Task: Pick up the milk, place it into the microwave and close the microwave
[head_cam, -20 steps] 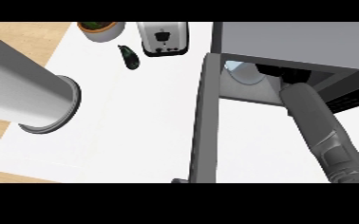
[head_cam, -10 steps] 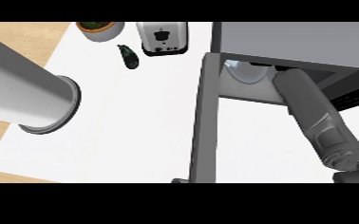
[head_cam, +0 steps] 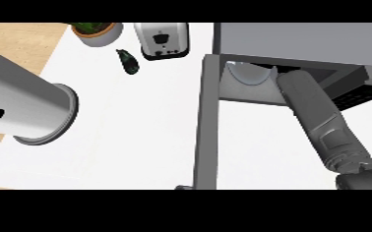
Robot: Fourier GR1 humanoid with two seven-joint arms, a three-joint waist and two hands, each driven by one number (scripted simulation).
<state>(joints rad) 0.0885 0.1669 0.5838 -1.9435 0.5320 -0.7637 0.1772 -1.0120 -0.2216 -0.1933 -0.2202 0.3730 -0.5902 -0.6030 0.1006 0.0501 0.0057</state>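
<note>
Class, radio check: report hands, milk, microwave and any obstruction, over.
Right forearm reaching into the open microwave, hand hidden inside. Left hand out of view. Milk not visible. Door wide open; forearm in the doorway blocks closing.

We see the microwave as a grey box at the upper right of the counter, its door swung wide open and standing edge-on toward us as a long grey slab running down from the box's left corner. Inside the open cavity, on its pale floor near the left wall, we make out a rounded white shape with a grey rim; we cannot tell whether this is the milk. The dark right part of the cavity lies in shadow.
</note>
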